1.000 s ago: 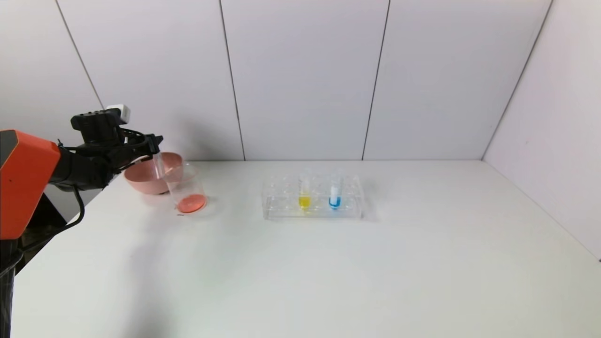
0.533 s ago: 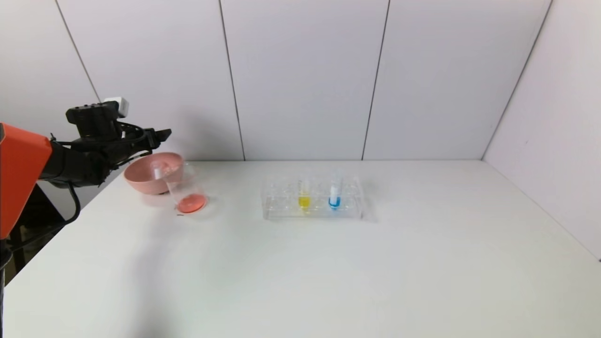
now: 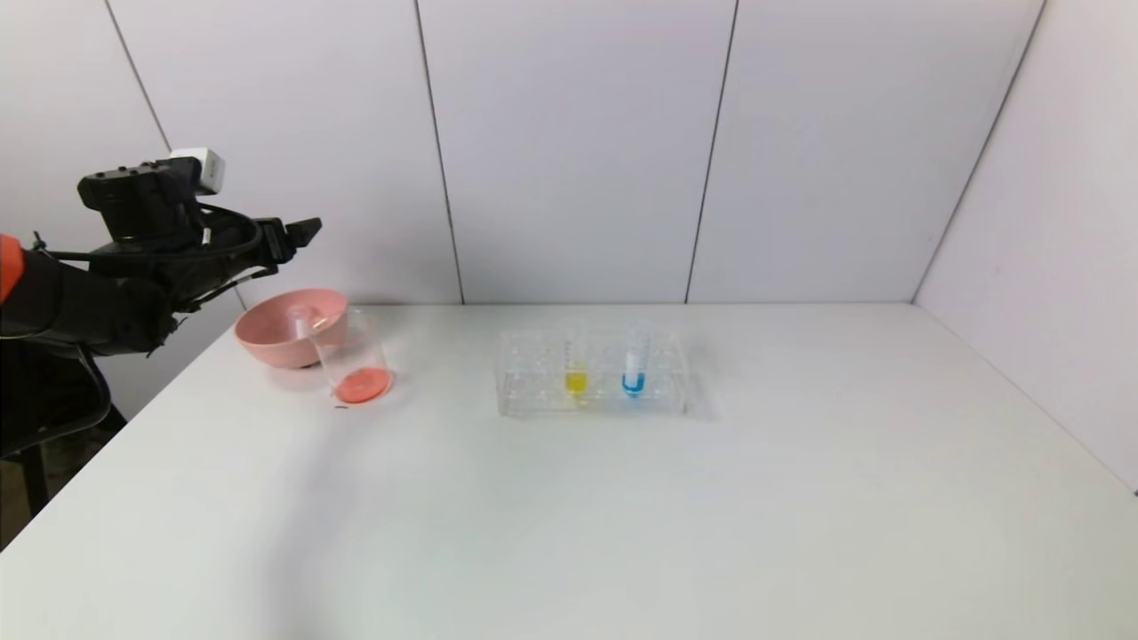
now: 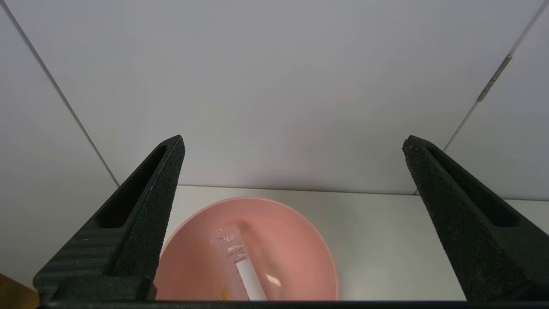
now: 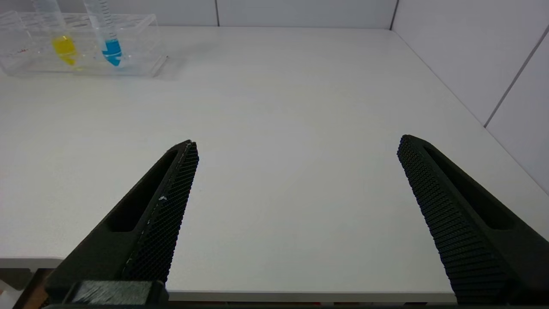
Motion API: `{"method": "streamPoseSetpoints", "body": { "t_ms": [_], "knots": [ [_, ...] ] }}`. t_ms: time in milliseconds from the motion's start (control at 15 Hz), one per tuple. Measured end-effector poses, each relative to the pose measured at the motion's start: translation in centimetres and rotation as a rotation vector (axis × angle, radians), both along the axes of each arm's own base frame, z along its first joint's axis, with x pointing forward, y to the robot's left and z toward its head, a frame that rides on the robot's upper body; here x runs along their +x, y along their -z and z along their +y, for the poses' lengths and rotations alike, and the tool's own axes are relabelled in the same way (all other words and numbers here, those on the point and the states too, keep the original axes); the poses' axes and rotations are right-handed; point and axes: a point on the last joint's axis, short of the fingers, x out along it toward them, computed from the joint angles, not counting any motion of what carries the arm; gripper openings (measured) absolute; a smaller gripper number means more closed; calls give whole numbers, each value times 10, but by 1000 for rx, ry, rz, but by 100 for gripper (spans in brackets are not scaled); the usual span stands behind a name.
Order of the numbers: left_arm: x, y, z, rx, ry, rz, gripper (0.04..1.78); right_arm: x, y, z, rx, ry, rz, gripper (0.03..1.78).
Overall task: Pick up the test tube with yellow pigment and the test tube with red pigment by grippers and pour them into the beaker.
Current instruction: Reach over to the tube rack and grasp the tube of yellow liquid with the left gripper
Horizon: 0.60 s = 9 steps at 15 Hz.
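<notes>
My left gripper (image 3: 302,233) is open and empty, above and to the left of the pink bowl (image 3: 264,340). In the left wrist view (image 4: 294,141) the jaws stand wide apart over the bowl (image 4: 296,257). A clear tube (image 4: 235,259) with a white label lies tilted in the bowl (image 3: 298,322); no red liquid shows in it. The beaker (image 3: 354,348) stands beside the bowl with red-orange liquid at its bottom. The yellow-tipped tube (image 3: 576,366) stands upright in the clear rack (image 3: 533,391). My right gripper (image 5: 297,140) is open and empty over the table's front edge.
A blue-tipped tube (image 3: 633,366) stands in the rack next to the yellow one. Both tubes (image 5: 64,43) (image 5: 112,47) and the rack (image 5: 141,38) show far off in the right wrist view. White walls close the table at the back and right.
My left gripper opened and let go of the clear tube, which now lies in the pink bowl. The gripper then rose and drew back to the left.
</notes>
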Motion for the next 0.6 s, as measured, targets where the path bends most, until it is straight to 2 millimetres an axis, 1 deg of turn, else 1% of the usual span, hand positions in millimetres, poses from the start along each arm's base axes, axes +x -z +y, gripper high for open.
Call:
{"method": "streamPoseSetpoints", "body": {
  "t_ms": [333,600],
  "knots": [
    [-44,-25,-37,4,77,-16,177,0,0,0,0,0,0,170],
    [-77,-31,-72,4,173,-8,177,0,0,0,0,0,0,170]
  ]
}}
